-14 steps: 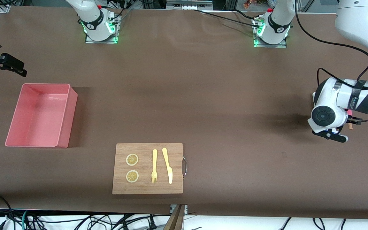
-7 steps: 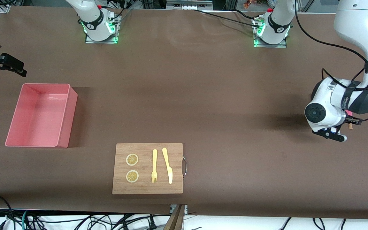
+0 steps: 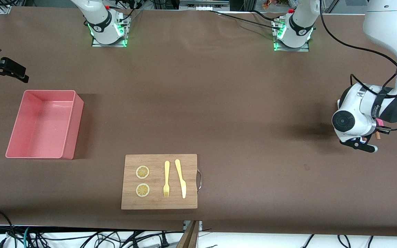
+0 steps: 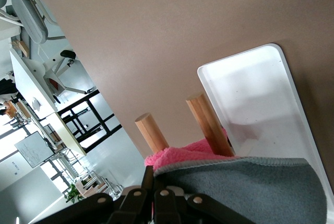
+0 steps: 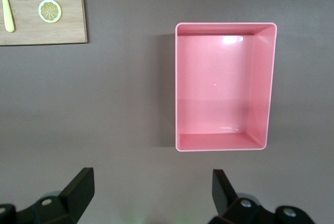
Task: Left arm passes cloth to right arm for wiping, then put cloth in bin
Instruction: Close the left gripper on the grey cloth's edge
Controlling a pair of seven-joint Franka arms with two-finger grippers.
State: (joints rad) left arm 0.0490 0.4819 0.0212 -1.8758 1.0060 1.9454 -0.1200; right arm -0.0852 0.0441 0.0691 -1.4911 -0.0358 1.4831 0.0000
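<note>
The cloth point(image 4: 245, 187), dark grey with a pink reverse, hangs over two wooden pegs point(image 4: 209, 125) next to a white tray point(image 4: 261, 98). My left gripper point(image 4: 156, 182) is shut on the cloth's hem. In the front view the left gripper point(image 3: 379, 130) is at the left arm's end of the table, mostly hidden by its wrist, with a sliver of pink cloth point(image 3: 378, 121) showing. The salmon-pink bin point(image 3: 43, 124) stands at the right arm's end and holds nothing. My right gripper point(image 3: 7, 74) waits open above the table beside the bin; its wrist view point(image 5: 151, 187) looks down on the bin point(image 5: 224, 85).
A wooden cutting board point(image 3: 159, 181) with two lemon slices point(image 3: 142, 181), a fork point(image 3: 166, 179) and a knife point(image 3: 180, 178) lies near the front camera's edge of the table. It also shows in the right wrist view point(image 5: 42, 15).
The left arm's wrist shifted a little toward the table's middle and up, then partly back. The right arm, bin and board have not moved.
</note>
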